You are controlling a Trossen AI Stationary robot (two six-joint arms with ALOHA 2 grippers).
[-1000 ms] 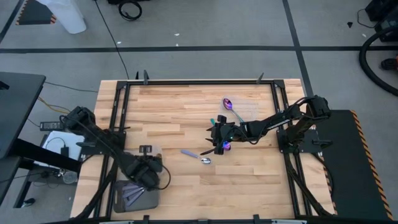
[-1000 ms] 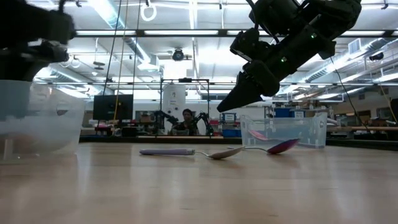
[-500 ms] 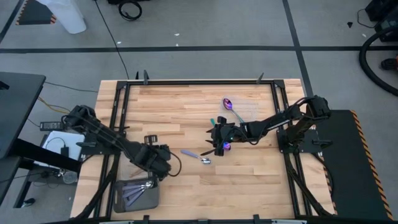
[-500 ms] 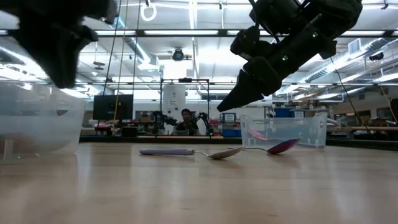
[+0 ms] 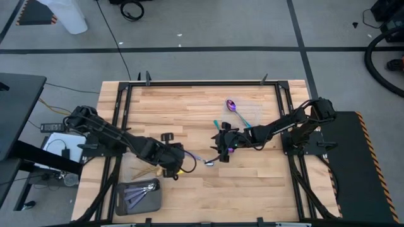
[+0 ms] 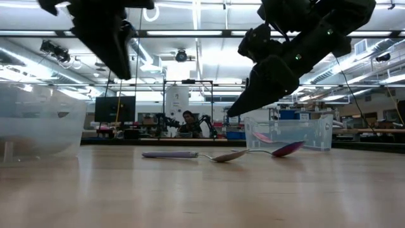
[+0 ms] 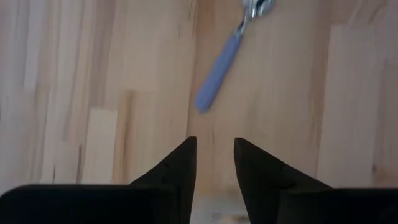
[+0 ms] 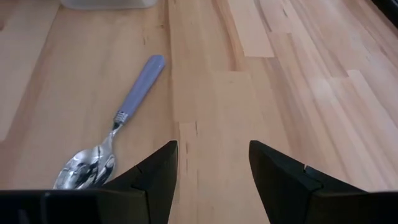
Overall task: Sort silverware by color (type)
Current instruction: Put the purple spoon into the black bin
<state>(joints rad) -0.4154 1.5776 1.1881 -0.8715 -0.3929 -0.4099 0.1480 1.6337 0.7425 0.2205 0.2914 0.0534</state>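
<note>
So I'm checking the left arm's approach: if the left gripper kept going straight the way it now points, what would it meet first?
Probably the lavender-handled spoon: in the left wrist view its handle end lies just ahead of the open left gripper, slightly off the centre line, with only bare table between. The height above the table is unclear.

- No legible text, labels, brands or numbers in any view.
- High view, upper left of frame: orange-and-black hazard striping on floor (image 5: pixel 33 12), pattern only, no words.
- Low view, centre background: room fixtures and screens too small to read.
- Wrist views: bare wood, no markings.
</note>
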